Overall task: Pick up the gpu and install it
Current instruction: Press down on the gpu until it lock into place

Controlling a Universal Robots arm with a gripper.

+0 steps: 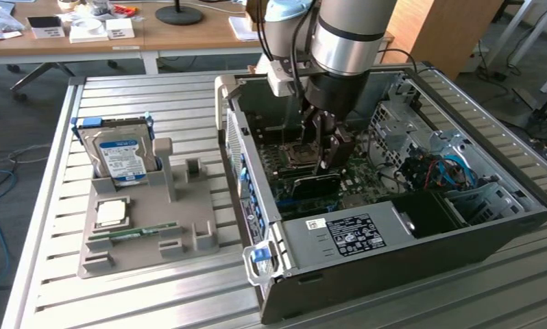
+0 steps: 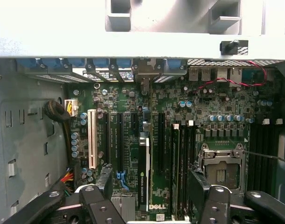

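One end effector [image 1: 327,147] down inside the open PC case [image 1: 493,205], jaws spread wide, gripping nothing. I see the gpu [image 2: 143,172] standing edge-on in a motherboard [image 2: 179,116] slot betw the two fingers [image 2: 105,179], not touched by either. Ext view: gpu [image 1: 312,184] sits low in the case just under the fingers. Hard drive [image 1: 120,156] upright in the grey holder [image 1: 196,236] on the tabletop [image 1: 164,103], well apart at ext view's left.

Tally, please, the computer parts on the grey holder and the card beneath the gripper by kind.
hard drive: 1
processor: 1
memory stick: 1
gpu, in the case: 1
Total: 4
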